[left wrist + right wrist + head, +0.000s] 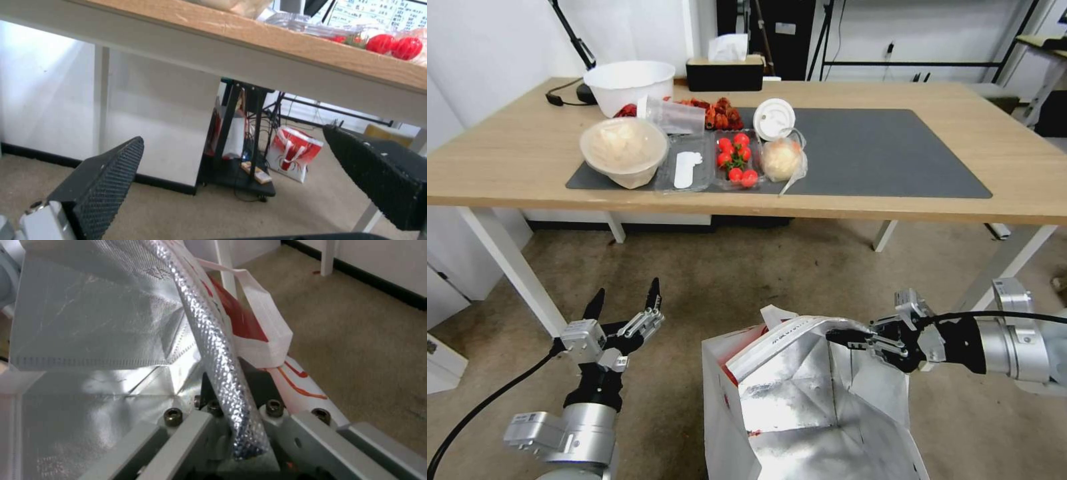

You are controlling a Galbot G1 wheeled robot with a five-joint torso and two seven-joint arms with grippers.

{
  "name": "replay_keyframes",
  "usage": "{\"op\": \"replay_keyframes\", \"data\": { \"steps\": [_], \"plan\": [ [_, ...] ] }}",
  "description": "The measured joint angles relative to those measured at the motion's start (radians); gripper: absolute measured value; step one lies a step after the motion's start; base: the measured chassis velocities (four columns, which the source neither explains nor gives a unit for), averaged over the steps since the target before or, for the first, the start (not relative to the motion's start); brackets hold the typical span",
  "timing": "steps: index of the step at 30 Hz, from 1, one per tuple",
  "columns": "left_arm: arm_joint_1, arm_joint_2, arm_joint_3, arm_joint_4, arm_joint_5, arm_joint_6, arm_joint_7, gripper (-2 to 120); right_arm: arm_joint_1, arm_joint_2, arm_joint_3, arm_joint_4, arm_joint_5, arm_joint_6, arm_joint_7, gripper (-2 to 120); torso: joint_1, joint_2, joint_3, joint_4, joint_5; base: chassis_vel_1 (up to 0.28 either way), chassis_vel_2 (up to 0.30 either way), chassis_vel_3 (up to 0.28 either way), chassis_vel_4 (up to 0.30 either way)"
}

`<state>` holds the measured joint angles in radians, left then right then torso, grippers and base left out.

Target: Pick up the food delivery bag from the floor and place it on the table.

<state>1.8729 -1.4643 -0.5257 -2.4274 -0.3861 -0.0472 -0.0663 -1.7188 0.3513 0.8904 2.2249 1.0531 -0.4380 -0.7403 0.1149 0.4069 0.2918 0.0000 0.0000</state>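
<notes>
While the left gripper (625,301) hangs wide, the right gripper (842,337) pinches the food delivery bag (800,407).

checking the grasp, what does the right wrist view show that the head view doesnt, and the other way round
Right wrist view alone: up close, the food delivery bag's foil-lined wall pinched edge-on between the right gripper's fingers, with a white strap handle folded against its red outer side.

Head view alone: the table with its grey mat, bowls, a tray of tomatoes, and the left gripper open and empty above the floor, apart from the bag.

Both: the right gripper shut on the bag's rim, the silver lining, and the beige carpet.
</notes>
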Motion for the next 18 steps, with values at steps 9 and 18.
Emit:
{"op": "replay_keyframes", "data": {
  "steps": [9,18],
  "plan": [
    [0.001,-0.004,0.002,0.000,-0.001,-0.002,-0.001,100,0.000,0.002,0.000,0.000,-0.003,0.003,-0.002,0,0.013,0.037,0.024,0.0000,0.0001,0.000,0.000,0.000,0.000],
    [0.001,-0.005,0.001,0.000,0.002,-0.002,-0.001,100,0.000,0.002,-0.001,0.000,-0.006,0.006,-0.007,0,0.026,0.070,0.045,0.0000,0.0000,0.000,0.000,0.000,0.000]
  ]
}}
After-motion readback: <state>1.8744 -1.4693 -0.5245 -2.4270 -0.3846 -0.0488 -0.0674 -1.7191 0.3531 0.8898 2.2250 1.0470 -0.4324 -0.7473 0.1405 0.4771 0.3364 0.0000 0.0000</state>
